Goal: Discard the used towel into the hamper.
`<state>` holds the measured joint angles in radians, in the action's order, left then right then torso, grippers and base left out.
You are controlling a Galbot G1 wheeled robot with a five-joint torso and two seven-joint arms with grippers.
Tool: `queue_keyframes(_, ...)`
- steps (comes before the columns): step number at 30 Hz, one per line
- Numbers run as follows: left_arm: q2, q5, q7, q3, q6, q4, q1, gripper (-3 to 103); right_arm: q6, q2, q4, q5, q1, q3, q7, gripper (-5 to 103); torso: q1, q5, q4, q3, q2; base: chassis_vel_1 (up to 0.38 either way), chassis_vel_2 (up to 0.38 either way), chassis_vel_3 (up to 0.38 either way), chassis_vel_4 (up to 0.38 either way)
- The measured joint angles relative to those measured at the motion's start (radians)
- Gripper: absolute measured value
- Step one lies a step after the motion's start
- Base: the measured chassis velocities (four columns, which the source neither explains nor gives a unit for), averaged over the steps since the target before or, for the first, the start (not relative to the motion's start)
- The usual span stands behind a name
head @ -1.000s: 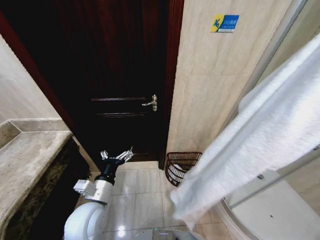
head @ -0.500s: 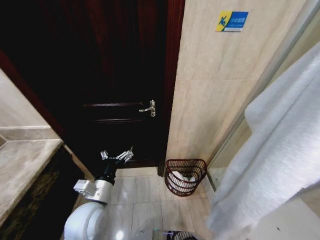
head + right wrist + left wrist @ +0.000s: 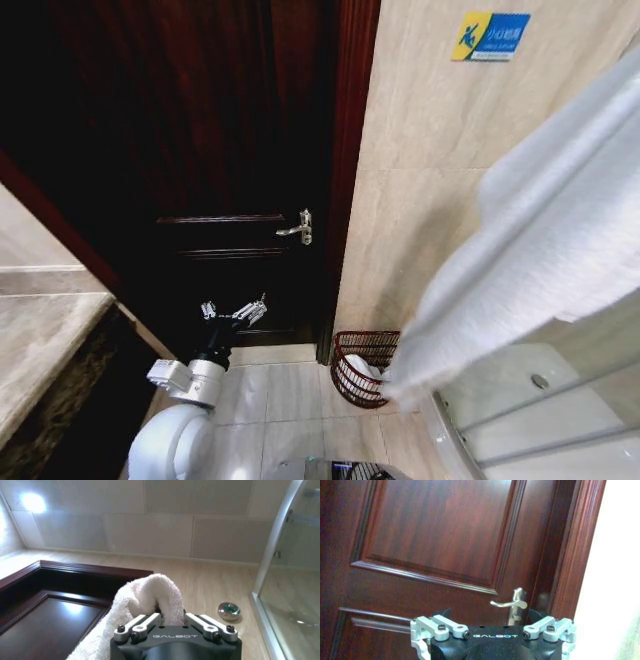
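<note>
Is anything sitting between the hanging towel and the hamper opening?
Nothing visible blocks it. The white towel, clamped in the right gripper, hangs with its lower end just over the hamper by the door frame. Something white already lies inside. The left gripper hovers open, well clear, near the door.

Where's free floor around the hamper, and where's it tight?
Bare floor tiles lie between the left gripper and the hamper. It is crowded on the hamper's far side: the towel, held by the right gripper, hangs over its rim, with the shower glass beside it.
</note>
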<state>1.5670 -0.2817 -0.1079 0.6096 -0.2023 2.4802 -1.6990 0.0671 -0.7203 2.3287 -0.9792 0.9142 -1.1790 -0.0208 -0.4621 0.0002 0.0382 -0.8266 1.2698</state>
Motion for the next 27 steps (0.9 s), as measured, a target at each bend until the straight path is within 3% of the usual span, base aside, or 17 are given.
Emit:
queue_keyframes(3, 0.0, 0.0, 0.0, 0.0, 0.0, 0.0, 0.0, 100, 0.005, 0.007, -0.021, 0.003, -0.03, 0.029, -0.005, 8, 0.0, 0.0, 0.0, 0.0, 0.0, 0.052, 0.026, 0.035, 0.064)
queue_keyframes(15, 0.0, 0.0, 0.0, 0.0, 0.0, 0.0, 0.0, 100, 0.061, -0.018, -0.182, 0.137, -0.316, 0.32, -0.018, 8, -0.001, -0.0005, 0.0008, 0.0, 0.0, 0.062, 0.078, 0.076, 0.06)
queue_keyframes(27, 0.0, 0.0, 0.0, 0.0, 0.0, 0.0, 0.0, 100, 0.099, -0.044, -0.301, 0.222, -0.352, 0.334, -0.064, 8, -0.001, 0.0002, 0.0, 0.0, 0.0, 0.0, 0.0, 0.0, 0.0)
